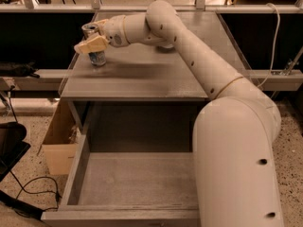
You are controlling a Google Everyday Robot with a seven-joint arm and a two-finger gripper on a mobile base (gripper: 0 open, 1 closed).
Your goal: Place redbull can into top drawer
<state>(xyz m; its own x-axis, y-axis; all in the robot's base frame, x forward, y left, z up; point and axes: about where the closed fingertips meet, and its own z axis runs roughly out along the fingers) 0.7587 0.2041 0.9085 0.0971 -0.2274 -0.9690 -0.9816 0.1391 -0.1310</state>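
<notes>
The redbull can (pixel 97 57) stands upright on the grey tabletop (pixel 142 74), near its far left corner. My gripper (pixel 93 43) reaches in from the right at the can's upper half. One tan finger lies across the can's front and the other is hidden behind it, and the gripper is closing but not yet shut on the can. The can's base looks to be on the tabletop. The top drawer (pixel 78 167) is pulled out wide open below the tabletop's front edge, and its flat bottom is bare.
My white arm (pixel 236 141) runs from the lower right across the tabletop and covers the drawer's right side. A cardboard box (pixel 57 143) stands on the floor left of the drawer. Black cables (pixel 28 188) lie on the floor at the lower left.
</notes>
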